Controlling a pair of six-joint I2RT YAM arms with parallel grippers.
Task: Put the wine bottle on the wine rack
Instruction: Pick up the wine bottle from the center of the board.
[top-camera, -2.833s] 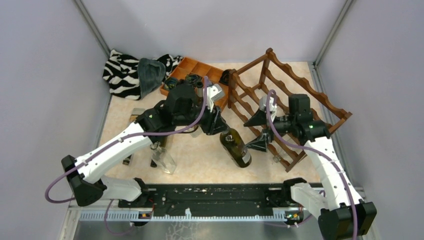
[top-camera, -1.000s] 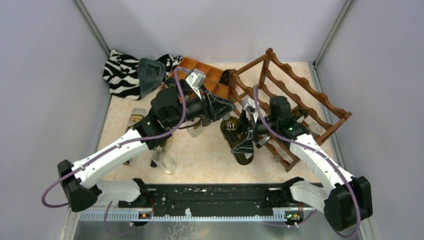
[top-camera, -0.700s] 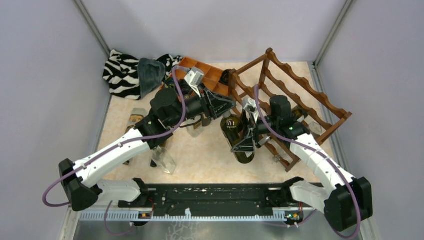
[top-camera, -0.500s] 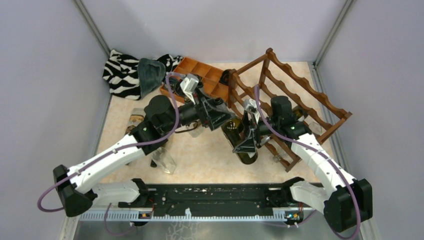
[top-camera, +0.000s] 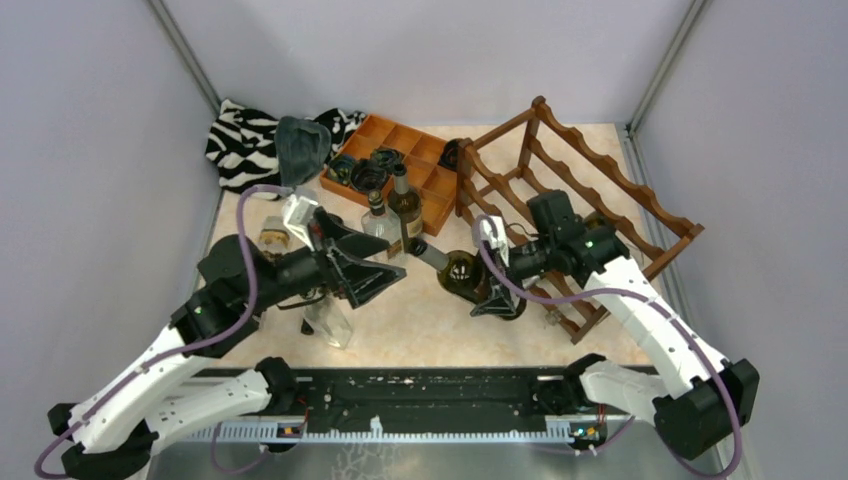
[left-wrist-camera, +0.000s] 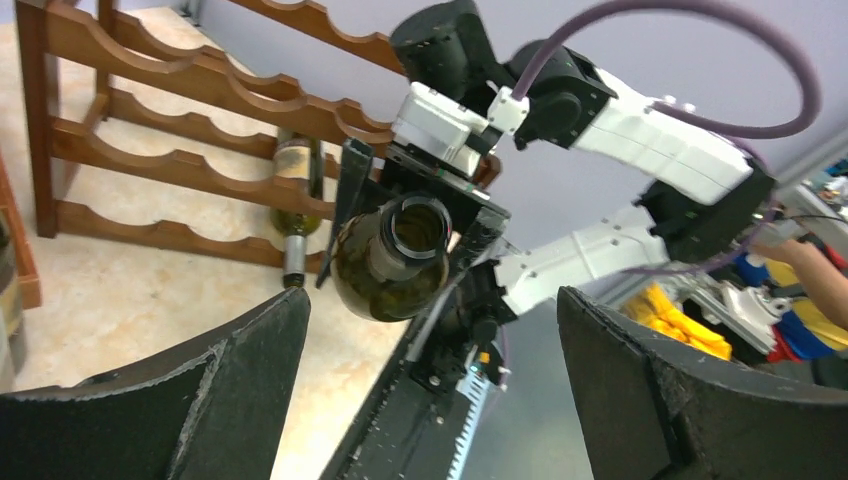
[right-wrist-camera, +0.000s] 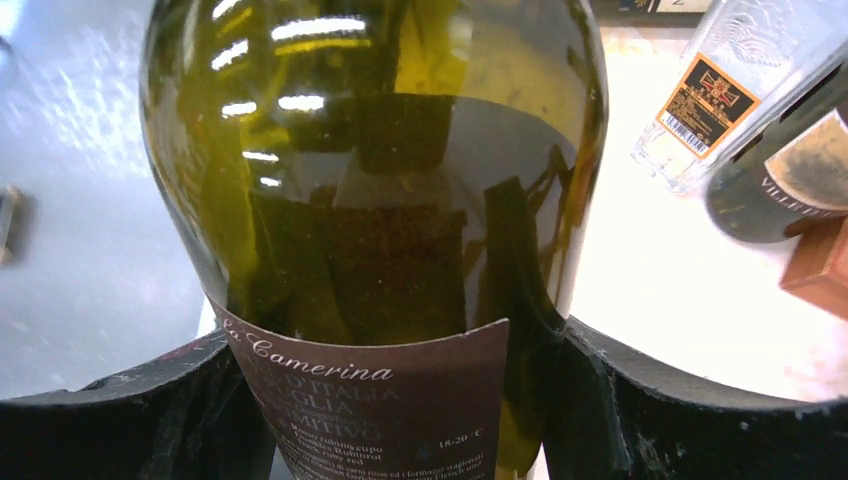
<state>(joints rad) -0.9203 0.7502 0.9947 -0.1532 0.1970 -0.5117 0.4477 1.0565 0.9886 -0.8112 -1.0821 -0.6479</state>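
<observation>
As right claw (right-wrist-camera: 392, 415) clamps wine bottle (right-wrist-camera: 370, 200), wine rack (top-camera: 620, 168) stands beside.

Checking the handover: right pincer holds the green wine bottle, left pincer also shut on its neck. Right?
Not quite. The left pincer is open and clear of the wine bottle, as the left wrist view shows. The right pincer does hold the bottle's body.

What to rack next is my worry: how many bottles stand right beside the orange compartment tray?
2: a clear bottle and a dark bottle to its right, both upright on the tray's near side. Others farther left may be partly hidden.
</observation>
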